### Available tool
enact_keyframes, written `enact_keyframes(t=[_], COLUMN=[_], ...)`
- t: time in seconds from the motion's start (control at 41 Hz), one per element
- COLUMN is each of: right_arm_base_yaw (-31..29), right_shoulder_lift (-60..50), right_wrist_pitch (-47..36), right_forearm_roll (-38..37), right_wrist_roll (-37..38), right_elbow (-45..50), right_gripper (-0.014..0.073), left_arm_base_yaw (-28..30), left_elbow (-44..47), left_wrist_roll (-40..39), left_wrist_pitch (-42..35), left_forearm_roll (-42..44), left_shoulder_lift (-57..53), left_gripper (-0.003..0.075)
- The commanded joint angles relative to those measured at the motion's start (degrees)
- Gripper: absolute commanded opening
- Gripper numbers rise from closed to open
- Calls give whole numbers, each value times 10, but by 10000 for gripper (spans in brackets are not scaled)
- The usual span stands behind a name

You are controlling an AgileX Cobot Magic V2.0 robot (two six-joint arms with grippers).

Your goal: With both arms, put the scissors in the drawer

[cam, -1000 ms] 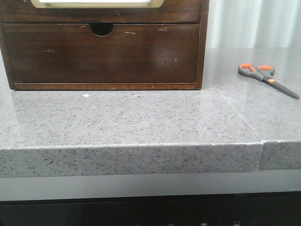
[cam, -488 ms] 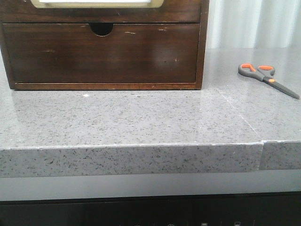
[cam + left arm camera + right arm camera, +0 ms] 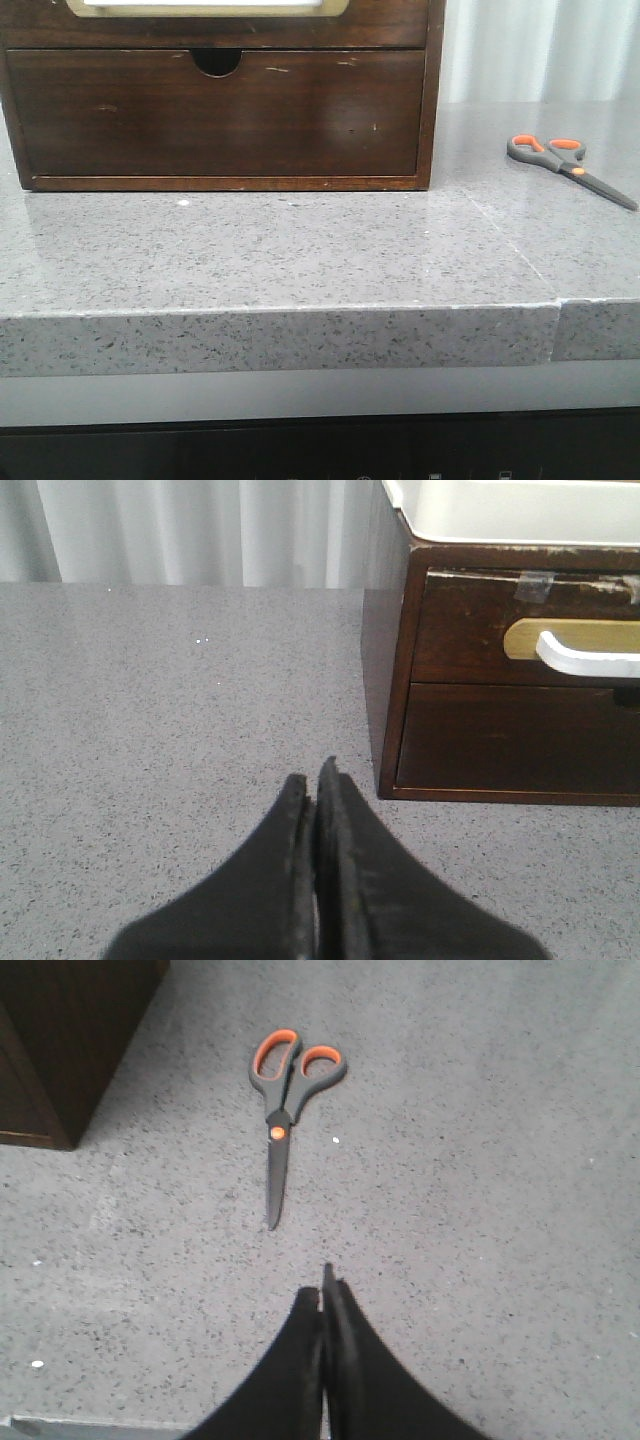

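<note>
The scissors (image 3: 565, 165), dark grey with orange-lined loops, lie closed and flat on the grey counter at the right. In the right wrist view the scissors (image 3: 285, 1110) lie ahead of my right gripper (image 3: 324, 1280), which is shut and empty, a short gap from the blade tip. The drawer (image 3: 210, 25) with the cream-rimmed white panel is the upper one of the brown cabinet; only its lower strip shows in the front view. In the left wrist view the drawer (image 3: 470, 630) is closed, with a white handle. My left gripper (image 3: 313, 777) is shut and empty beside the cabinet's corner.
Below it sits a plain drawer with a semicircular notch (image 3: 215, 62), also closed. A white tray (image 3: 510, 510) rests on top of the cabinet. The stone counter (image 3: 300, 260) has a front edge and a seam at the right. White curtains hang behind.
</note>
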Motion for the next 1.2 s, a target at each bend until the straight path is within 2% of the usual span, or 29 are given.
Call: enact_keyframes(t=[0.0, 0.098, 0.171, 0.195, 0.244, 0.293, 0.366, 0.61, 0.854, 0.951, 1.171], right_arm_base_yaw=[-5, -5, -5, -5, -5, -5, -5, -5, -5, -5, -5], right_shoulder_lift=[9, 13, 13, 13, 13, 13, 13, 13, 13, 13, 13], right_wrist_pitch=[-34, -29, -29, -32, -36, -39, -39, -37, -37, -37, -37], right_forearm_roll=[-17, -17, -18, -20, -24, -25, -25, -25, -25, -25, -25], right_wrist_roll=[0, 0, 0, 0, 0, 0, 0, 0, 0, 0, 0], right_elbow=[-18, -18, -18, -18, -18, -18, -18, -18, -18, -18, -18], right_gripper=[-27, 143, 320, 403, 484, 547, 583, 582, 582, 582, 582], left_arm_base_yaw=[-1, -1, -1, -1, -1, -1, -1, -1, -1, -1, -1], left_elbow=[-14, -14, -14, -14, -14, -14, -14, -14, -14, -16, -17], left_wrist_roll=[-2, -2, -2, -2, -2, -2, -2, 8, 153, 234, 355], left_wrist_pitch=[-42, -41, -43, -44, -44, -44, -46, -46, -40, -16, 28], left_forearm_roll=[-7, -7, -7, -7, -7, -19, -59, -305, -602, -726, -911], left_shoulder_lift=[8, 9, 9, 9, 10, 11, 16, 91, 189, 231, 327], left_gripper=[29, 233, 455, 527, 621, 673, 680, 669, 669, 669, 669])
